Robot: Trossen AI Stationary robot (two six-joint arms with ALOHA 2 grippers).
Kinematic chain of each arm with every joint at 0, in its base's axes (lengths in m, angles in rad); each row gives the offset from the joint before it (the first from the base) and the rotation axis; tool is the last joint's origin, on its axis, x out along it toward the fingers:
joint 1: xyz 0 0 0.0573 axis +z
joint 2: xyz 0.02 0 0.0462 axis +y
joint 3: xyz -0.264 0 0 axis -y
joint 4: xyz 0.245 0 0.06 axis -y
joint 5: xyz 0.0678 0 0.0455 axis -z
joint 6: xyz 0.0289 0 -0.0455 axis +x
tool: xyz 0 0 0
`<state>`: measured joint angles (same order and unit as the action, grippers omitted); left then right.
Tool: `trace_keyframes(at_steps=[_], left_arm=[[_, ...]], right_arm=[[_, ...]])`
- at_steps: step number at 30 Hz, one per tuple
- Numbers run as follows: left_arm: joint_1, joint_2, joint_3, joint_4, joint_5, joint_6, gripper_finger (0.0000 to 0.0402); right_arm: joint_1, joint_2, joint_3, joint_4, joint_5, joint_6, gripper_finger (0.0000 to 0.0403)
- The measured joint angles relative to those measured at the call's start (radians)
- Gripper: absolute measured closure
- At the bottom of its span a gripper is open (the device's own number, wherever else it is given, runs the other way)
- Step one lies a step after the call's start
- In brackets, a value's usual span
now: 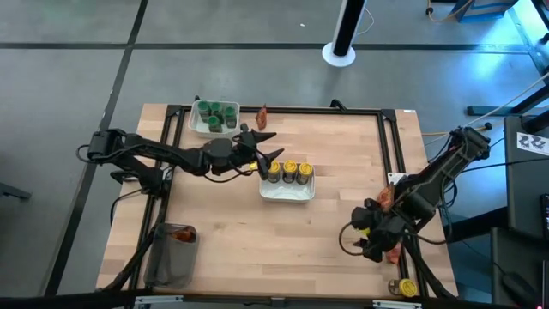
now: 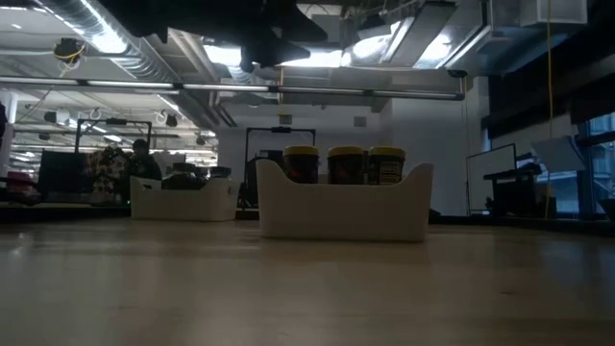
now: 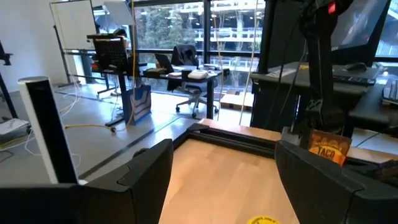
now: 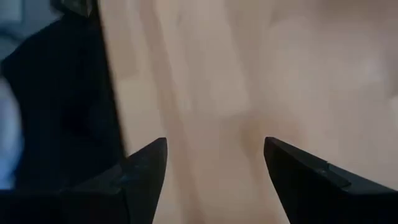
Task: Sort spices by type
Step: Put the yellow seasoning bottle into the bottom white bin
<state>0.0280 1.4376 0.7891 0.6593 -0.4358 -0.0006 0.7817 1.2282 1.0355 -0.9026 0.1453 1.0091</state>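
Yellow-lidded jars [image 1: 290, 172]: three sitting in the central white tray [image 1: 287, 192]. Green-lidded jars [image 1: 215, 115]: filling the far tray [image 1: 199, 127]. Orange packet [image 3: 328, 148] reading "TACO": lying at the table's [image 1: 326, 232] right edge. Left claw [image 1: 268, 144] hovering wide open, empty, beside the jars. Right claw [image 4: 214, 168] gaping, gripping nothing.

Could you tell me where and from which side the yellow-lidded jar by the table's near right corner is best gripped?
The yellow-lidded jar seems to stand upright at the table's edge, beside the frame rail, lid facing up toward the overhead camera. I would come straight down from above and close across its round sides just below the lid, fingers parallel to the rail. The right gripper, open and empty, is nearest.
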Motion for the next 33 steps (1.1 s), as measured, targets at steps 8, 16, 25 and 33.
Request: trace_keyframes(at_steps=[8,16,25,33], left_arm=[[-0.017,0.000,0.000,-0.021,0.000,0.018,0.0137],[-0.022,0.000,0.000,-0.031,0.000,0.027,0.0137],[-0.003,0.000,0.000,-0.015,0.000,0.027,0.0137],[0.031,0.000,0.000,-0.016,0.000,0.027,0.0137]], right_arm=[[-0.014,0.000,0.000,-0.007,-0.384,0.371,0.0134],[0.087,0.021,0.000,0.014,-0.500,0.660,0.0134],[0.211,0.128,0.000,0.082,-0.514,0.691,0.0134],[0.292,0.202,0.000,0.124,-0.496,0.671,0.0134]])
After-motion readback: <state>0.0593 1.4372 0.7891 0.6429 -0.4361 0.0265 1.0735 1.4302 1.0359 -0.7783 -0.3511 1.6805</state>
